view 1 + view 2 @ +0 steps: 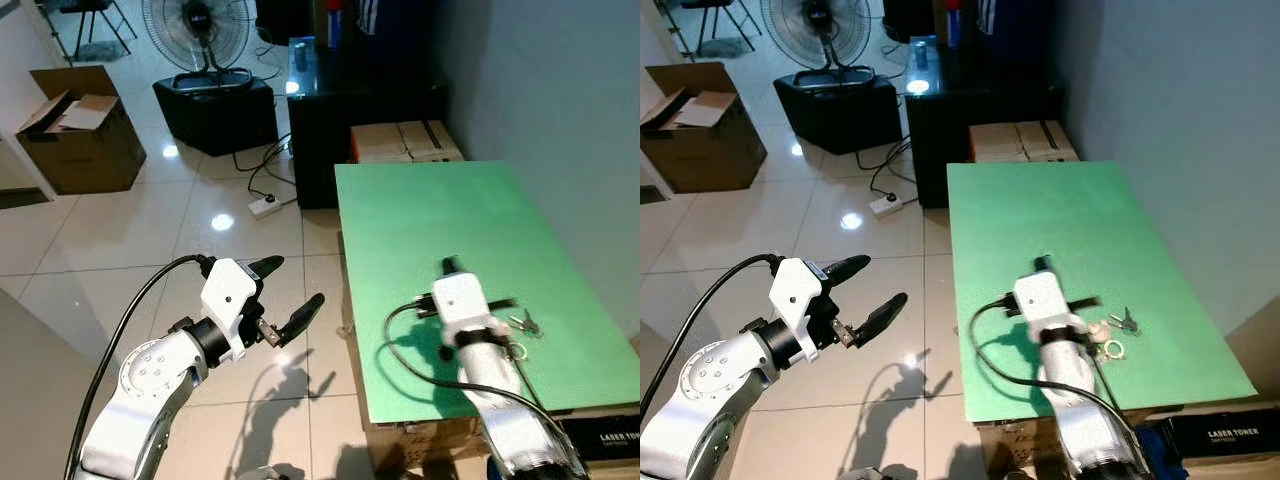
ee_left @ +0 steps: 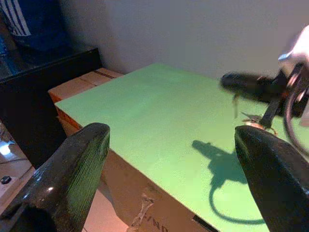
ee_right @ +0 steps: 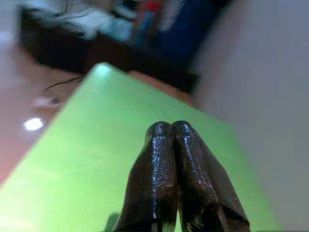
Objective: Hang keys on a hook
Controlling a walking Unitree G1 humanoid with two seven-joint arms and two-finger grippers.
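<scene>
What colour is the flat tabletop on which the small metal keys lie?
The tabletop is plain light green, clearest in the left eye view.

Bright glare spots are thrown on the glossy floor; arm shadows are cast sharply; the right wrist view is blurred.

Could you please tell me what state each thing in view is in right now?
Keys: lying flat on the green table, not held, beside the right arm.
Right gripper: shut, empty, over the table.
Left gripper: open, empty, over the floor beside the table.
Cardboard box: flaps open, on the floor.
Fan: standing upright; whether it is running cannot be told.
</scene>
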